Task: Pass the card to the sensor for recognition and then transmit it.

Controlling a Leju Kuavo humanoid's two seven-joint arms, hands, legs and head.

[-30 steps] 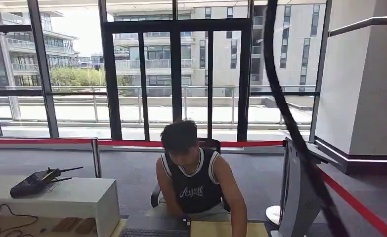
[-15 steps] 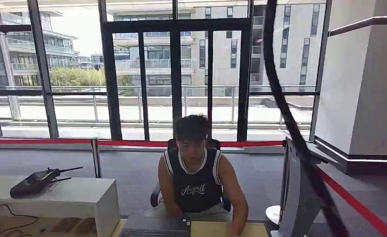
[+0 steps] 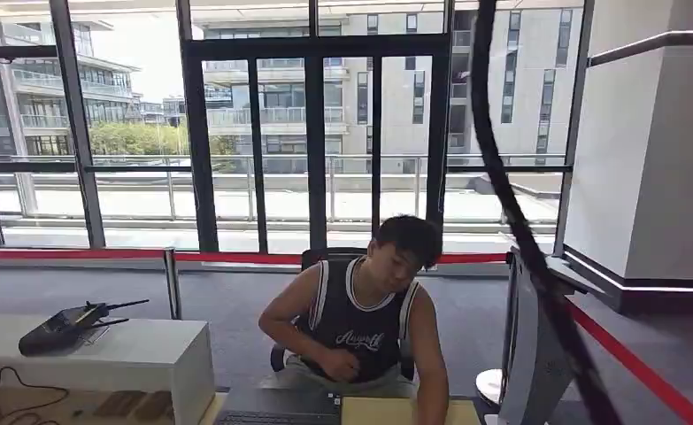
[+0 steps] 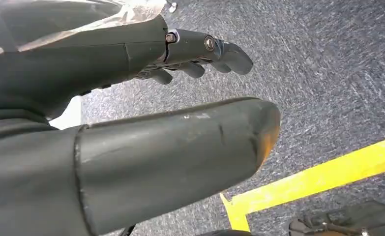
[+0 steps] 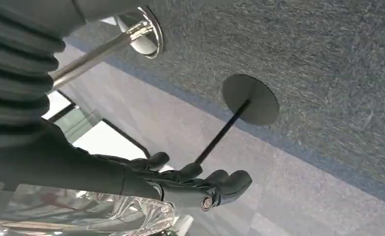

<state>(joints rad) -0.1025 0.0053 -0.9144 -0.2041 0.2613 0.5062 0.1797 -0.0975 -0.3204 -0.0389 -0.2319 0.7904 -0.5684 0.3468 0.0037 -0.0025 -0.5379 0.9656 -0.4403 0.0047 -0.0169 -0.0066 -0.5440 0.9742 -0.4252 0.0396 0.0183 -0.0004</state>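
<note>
While person [image 3: 360, 319] sits at desk [image 3: 396, 412] | left hand [image 4: 131, 113] spread, empty | right hand [image 5: 180, 184] spread, empty

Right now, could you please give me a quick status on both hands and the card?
Left hand open, holding nothing, above carpet. Right hand open, holding nothing. Card unseen from here. Person seated at the desk ahead.

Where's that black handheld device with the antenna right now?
In the head view, the black handheld device lies on the white counter at the left of the scene, left of the seated person and before the red barrier belt.
</note>
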